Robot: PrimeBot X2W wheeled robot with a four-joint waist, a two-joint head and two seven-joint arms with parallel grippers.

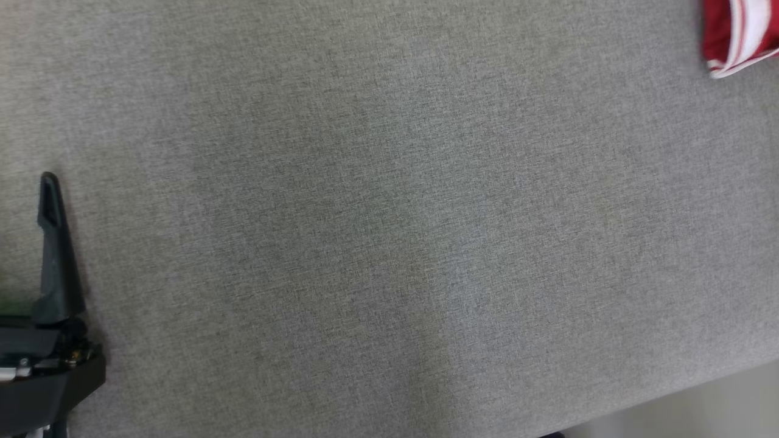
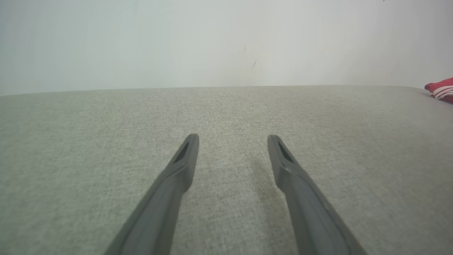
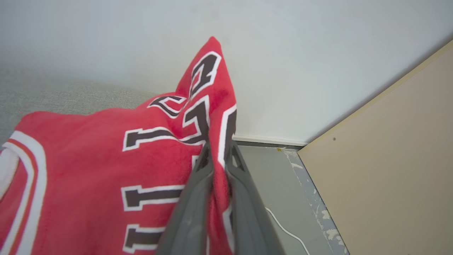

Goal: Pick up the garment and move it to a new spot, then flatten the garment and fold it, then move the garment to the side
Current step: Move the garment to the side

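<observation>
The garment is a red jersey with black and white lettering and white trim. My right gripper is shut on a fold of it, and the cloth rises to a peak above the fingertips. A corner of the garment shows at the top right of the head view, and a bit of it lies at the far right edge of the left wrist view. My left gripper is open with nothing between its fingers, low over the grey surface. One left finger stands at the lower left of the head view.
The grey fabric surface spreads across the head view, with its front edge running at the lower right. Beyond the garment in the right wrist view are a pale wall, a grey floor with a white cable, and a beige panel.
</observation>
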